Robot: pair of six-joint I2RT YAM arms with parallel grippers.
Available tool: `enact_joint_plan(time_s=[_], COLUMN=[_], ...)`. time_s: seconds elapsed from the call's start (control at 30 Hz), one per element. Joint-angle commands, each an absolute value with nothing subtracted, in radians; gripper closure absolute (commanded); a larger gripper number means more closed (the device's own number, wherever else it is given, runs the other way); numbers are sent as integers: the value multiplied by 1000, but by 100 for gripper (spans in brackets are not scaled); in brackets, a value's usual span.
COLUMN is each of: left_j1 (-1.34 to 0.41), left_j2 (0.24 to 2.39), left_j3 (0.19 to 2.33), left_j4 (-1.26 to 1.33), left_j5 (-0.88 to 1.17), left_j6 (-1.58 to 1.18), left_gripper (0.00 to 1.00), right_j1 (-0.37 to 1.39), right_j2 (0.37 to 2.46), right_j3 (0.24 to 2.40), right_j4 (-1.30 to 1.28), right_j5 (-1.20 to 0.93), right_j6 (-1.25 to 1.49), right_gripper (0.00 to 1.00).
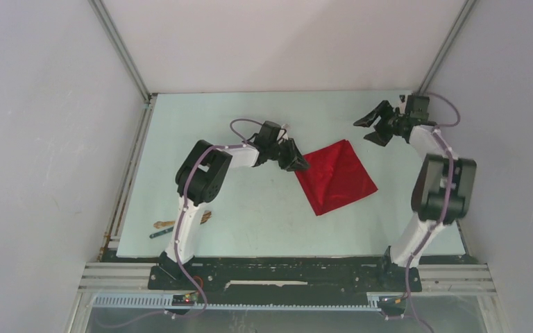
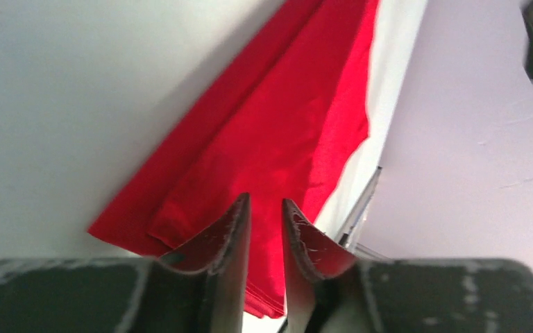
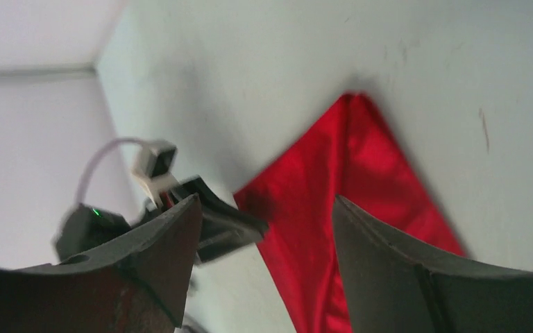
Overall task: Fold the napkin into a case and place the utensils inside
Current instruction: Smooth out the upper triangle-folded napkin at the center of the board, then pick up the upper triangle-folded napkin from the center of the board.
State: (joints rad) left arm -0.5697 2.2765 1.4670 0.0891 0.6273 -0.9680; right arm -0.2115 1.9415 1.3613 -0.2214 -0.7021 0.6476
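The napkin (image 1: 336, 177) lies folded into a layered square mid-worktop (image 1: 264, 222), not yet a case. The left end effector (image 1: 295, 161), jaws barely parted at its corner, and the right end effector (image 1: 382, 125), wide open, hold nothing. The utensils (image 1: 163, 224) lie untouched near the left base.

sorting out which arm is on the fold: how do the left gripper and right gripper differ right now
The left gripper sits at the left corner of the red napkin; the right gripper is clear of the cloth, beyond its far right side. The left gripper's jaws stand a narrow gap apart; the right gripper's jaws are spread wide. Shared: both are black, point toward the napkin, and neither visibly grips it.
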Motion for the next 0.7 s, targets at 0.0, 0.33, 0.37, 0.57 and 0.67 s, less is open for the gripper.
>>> enact_joint_plan(time_s=[0.0, 0.33, 0.37, 0.57, 0.67], left_j1=[-566, -403, -385, -315, -315], left_j2=[2096, 1544, 1494, 1223, 1134], left_j3=[1458, 929, 888, 681, 621], left_j4=[146, 201, 156, -30, -61], left_j5=[693, 678, 676, 621, 598], left_j6=[-1027, -1014, -981, -827, -819], left_gripper=[67, 38, 37, 32, 32], right_j1=[-37, 617, 643, 699, 709], right_j2=[1592, 1569, 1599, 1702, 1752], right_j3=[1287, 1243, 1243, 1242, 1246], right_j4=[-630, -914, -931, -933, -921], right_j5=[-282, 92, 119, 74, 68], right_j6=[347, 130, 127, 153, 183], right_gripper=[23, 36, 37, 32, 33])
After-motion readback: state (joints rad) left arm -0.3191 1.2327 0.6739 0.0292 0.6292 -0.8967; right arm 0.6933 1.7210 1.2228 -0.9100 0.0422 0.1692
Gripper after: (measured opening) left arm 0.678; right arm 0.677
